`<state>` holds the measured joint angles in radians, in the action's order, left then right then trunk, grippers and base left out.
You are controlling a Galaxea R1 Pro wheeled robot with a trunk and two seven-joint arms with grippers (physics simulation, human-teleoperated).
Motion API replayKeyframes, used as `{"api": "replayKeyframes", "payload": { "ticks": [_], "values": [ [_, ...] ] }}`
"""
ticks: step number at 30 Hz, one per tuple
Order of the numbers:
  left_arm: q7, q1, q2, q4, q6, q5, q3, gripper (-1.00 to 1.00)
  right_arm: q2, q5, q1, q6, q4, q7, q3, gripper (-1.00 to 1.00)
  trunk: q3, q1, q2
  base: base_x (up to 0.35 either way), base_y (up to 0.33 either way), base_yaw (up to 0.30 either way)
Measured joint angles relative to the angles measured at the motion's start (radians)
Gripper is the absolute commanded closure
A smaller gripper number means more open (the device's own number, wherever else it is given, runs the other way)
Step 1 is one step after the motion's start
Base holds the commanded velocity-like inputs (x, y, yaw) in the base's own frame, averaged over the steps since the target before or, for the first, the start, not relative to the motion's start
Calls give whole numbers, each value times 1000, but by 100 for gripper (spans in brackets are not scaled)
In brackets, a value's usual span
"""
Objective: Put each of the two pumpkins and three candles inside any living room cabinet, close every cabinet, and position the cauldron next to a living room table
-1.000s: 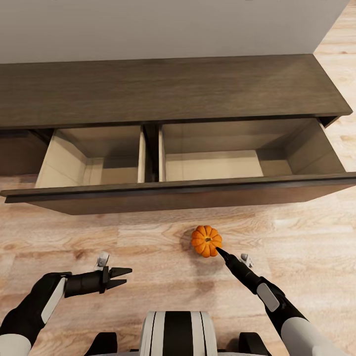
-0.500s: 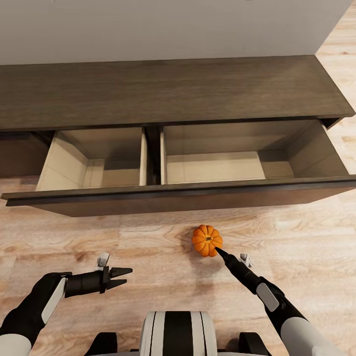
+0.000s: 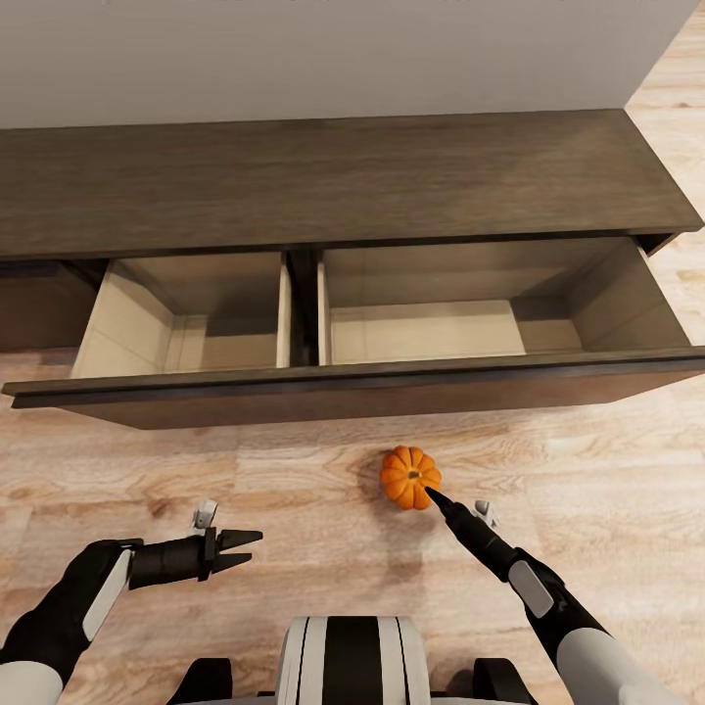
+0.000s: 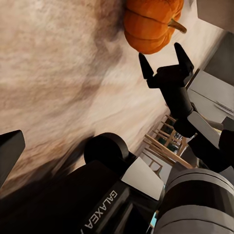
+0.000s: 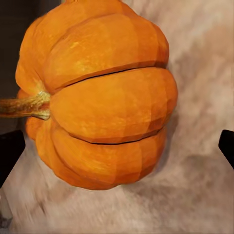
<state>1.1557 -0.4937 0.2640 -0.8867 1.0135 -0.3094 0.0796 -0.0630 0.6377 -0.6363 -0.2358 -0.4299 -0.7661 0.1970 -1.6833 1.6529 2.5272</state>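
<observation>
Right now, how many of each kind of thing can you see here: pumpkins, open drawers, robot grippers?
Pumpkins: 1, the orange pumpkin on the wooden floor
Open drawers: 1, the wide drawer of the dark cabinet
Grippers: 2, the left gripper and the right gripper
Total: 4

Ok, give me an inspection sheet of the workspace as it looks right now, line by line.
Surface: wood floor, bare around the robot.
Job's things: pumpkin on the floor in front of the cabinet; its drawer is pulled open, both compartments look empty.
Clutter: nothing seen.
Grippers: right pincer open, tips at the pumpkin, not closed on it; left pincer open, holding nothing.
Cables: nothing seen.
Surroundings: pale wall behind the cabinet.
</observation>
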Motion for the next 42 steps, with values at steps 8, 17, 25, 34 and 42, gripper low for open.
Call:
{"api": "replayKeyframes", "payload": {
  "ticks": [8, 17, 25, 34, 42],
  "values": [
    [-5, 0, -7, 0, 0, 1, 0, -100, 0, -1, 0, 0, 0, 0, 0, -100, 0, 0, 0, 107, -22, 0],
    [-10, 0, -11, 0, 0, 3, -1, -100, 0, -3, 0, 2, 0, 3, 1, -100, 0, 0, 0, 39, -26, 0],
    [-10, 0, -24, 0, 0, 8, -2, -100, 1, -3, 0, 3, 0, 12, 0, -100, 0, 0, 0, 4, 0, 0],
    [-4, 0, -25, 0, 0, 8, 0, -100, 1, -3, 0, 4, 0, 13, 0, -100, -8, 1, 0, 0, 0, 0],
    [-4, 0, -25, 0, 0, 8, 0, -100, 2, -4, 0, 6, 0, 14, 0, -100, -23, 3, 1, 0, 0, 0]
  ]
}}
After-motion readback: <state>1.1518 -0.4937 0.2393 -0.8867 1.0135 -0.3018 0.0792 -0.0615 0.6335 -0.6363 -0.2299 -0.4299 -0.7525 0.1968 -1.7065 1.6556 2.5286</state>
